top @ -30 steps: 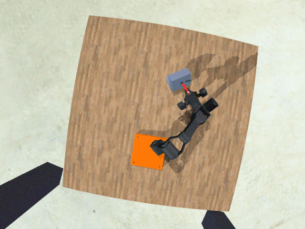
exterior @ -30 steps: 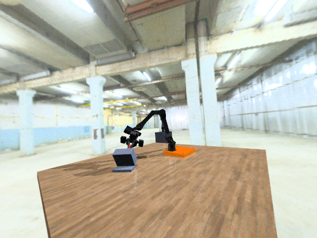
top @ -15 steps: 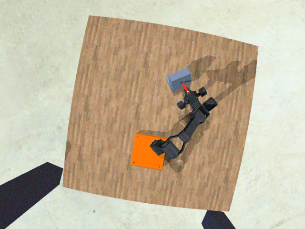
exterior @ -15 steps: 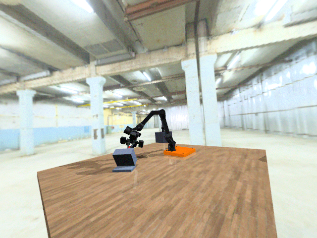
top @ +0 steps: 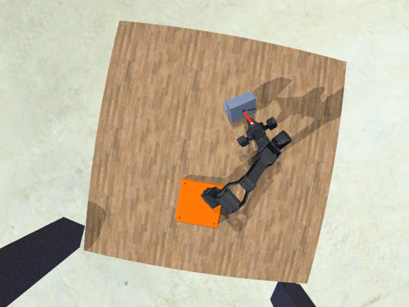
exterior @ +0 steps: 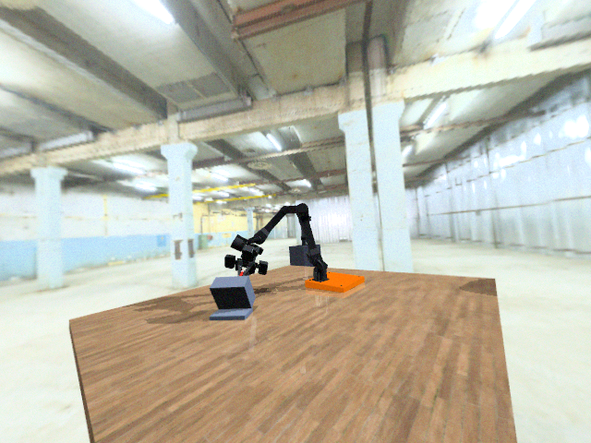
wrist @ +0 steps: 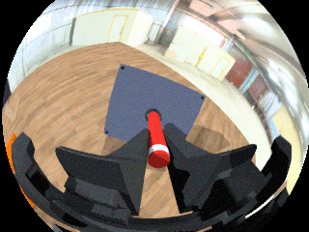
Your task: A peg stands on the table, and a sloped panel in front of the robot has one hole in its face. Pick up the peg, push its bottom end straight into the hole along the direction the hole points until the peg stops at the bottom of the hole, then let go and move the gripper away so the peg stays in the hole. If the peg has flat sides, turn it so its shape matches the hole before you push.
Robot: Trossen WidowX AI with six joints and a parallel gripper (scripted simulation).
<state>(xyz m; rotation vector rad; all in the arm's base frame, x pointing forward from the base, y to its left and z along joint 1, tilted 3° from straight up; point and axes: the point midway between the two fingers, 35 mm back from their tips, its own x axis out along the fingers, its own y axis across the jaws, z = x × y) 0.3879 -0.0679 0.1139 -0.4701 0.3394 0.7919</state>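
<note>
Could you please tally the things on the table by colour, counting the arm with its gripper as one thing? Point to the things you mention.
Red with a white band: 1 (peg (top: 248, 118) (wrist: 154, 131))
Blue-grey: 1 (sloped panel (top: 238, 113) (exterior: 230, 314) (wrist: 137, 92))
Orange: 1 (base plate (top: 190, 204) (exterior: 350, 281))
Black: 1 (arm (top: 258, 168) (exterior: 307, 233))
Total: 4

Ceiling light tubes (exterior: 514, 18) glare white over a bright, softly blurred hall, while dark shadows (top: 312, 102) (exterior: 174, 307) stretch across the wood-grain tabletop (top: 158, 109) (exterior: 333, 372) (wrist: 68, 92). Grain speckles the pictures, and the wrist view bends strongly inside a black-cornered circle.
</note>
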